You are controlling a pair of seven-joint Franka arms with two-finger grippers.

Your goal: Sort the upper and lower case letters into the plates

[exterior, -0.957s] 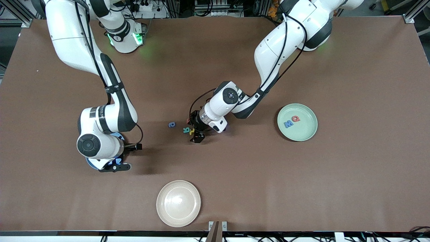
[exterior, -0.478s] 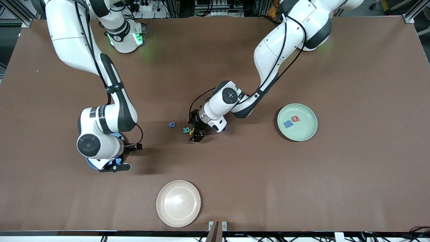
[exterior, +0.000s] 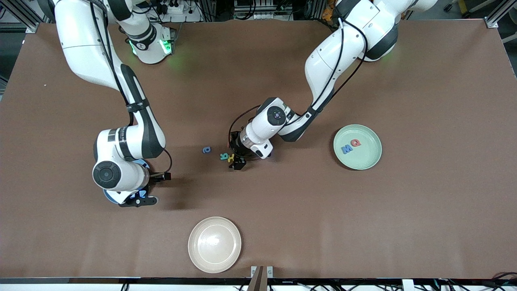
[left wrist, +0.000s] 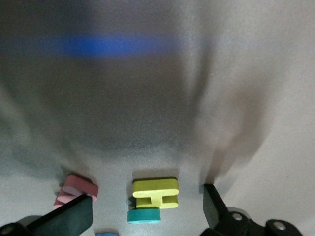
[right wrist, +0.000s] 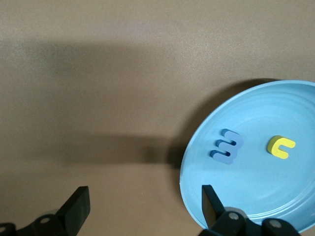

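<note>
While both hands gape empty, the right arm (exterior: 121, 161) mostly hides the blue plate (right wrist: 256, 162).

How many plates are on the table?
3: a mint green plate at the left arm's end, a cream plate nearest the front camera, and a blue plate under the right gripper, mostly hidden in the front view.

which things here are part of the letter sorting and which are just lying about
Part of the job:
- mint green plate with red Q and blue W
- sky blue plate with blue letter and yellow letter
- loose letters on the table: blue one, teal one, yellow one, pink one

Just lying about:
- cream plate, empty
</note>
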